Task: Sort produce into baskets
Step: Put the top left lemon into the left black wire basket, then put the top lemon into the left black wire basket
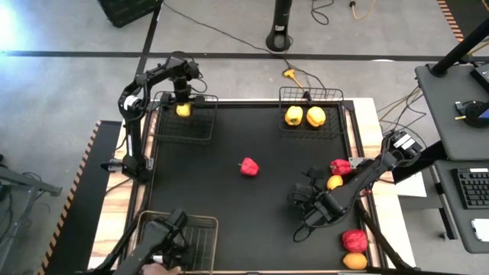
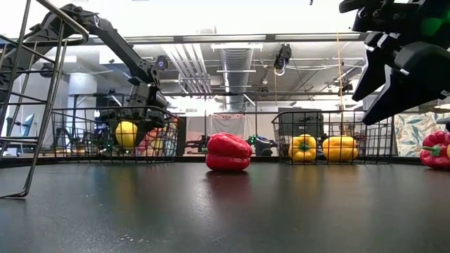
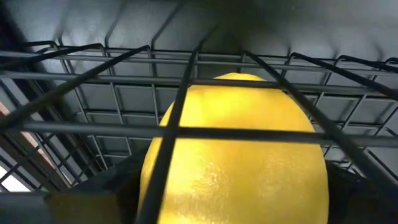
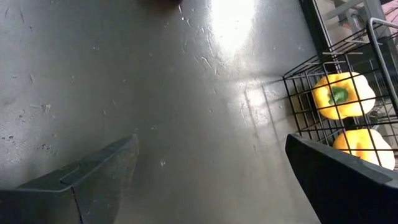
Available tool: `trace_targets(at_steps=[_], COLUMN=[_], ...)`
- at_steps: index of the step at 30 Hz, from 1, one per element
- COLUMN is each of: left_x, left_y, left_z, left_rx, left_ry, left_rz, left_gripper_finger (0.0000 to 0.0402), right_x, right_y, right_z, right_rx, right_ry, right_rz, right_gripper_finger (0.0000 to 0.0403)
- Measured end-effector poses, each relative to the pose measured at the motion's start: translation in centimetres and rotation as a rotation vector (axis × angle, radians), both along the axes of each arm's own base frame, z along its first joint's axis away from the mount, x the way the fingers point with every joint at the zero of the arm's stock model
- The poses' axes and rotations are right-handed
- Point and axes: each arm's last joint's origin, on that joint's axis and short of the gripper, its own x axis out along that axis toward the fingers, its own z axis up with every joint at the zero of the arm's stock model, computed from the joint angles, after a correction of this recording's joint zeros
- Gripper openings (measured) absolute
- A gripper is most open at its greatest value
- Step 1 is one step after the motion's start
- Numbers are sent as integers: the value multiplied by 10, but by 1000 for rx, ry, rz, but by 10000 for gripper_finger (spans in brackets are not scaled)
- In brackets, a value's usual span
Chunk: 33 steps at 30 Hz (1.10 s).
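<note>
My left gripper (image 1: 182,98) reaches down into the far-left wire basket (image 1: 200,130) and is shut on a yellow round fruit (image 1: 183,110), which fills the left wrist view (image 3: 236,155) behind basket wires. My right gripper (image 1: 306,200) hangs open and empty over the bare mat at the right (image 4: 208,146). A red pepper (image 1: 250,166) lies mid-table. Two yellow peppers (image 1: 294,116) (image 1: 315,116) sit in the far-right basket (image 1: 309,95). At the right edge lie a red pepper (image 1: 341,166), an orange fruit (image 1: 334,182), another red pepper (image 1: 354,240) and another orange fruit (image 1: 354,260). My left gripper holds the yellow fruit by its two opposite sides (image 3: 149,186), pinched between the two fingers (image 3: 112,193). The fingers come from above, pointing down into the basket. In the low view the fruit (image 2: 126,133) hangs a little above the basket's floor, inside its walls.
A third wire basket (image 1: 200,241) stands at the near left corner with nothing in it. The black mat (image 1: 229,198) is bare between the middle pepper and the near edge. Cables and a desk lie beyond the table's right side.
</note>
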Motion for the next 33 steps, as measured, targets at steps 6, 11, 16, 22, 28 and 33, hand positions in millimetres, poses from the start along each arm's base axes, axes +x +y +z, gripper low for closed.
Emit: trace_targets(at_steps=[6,11,16,22,28,33], left_x=[0,1,3,5,6,5], left_y=[1,3,2,2,1,-7], left_z=[-1,-3,-1,9,32,61], left_rx=[16,46,61,86,157,227], left_ry=[-1,18,28,25,4,-30], left_rz=[-19,-46,-55,-75,-80,-89], left_gripper_finger=[282,303,318,330,331,332], right_x=[0,0,0,0,0,-1], right_y=[0,0,0,0,0,0], right_z=[0,0,0,0,0,0], right_rx=[-1,-1,-3,-3,-2,-5], right_ry=[0,0,2,4,5,41], right_rz=[0,1,3,3,3,30], right_gripper_finger=[400,400,400,400,400,400])
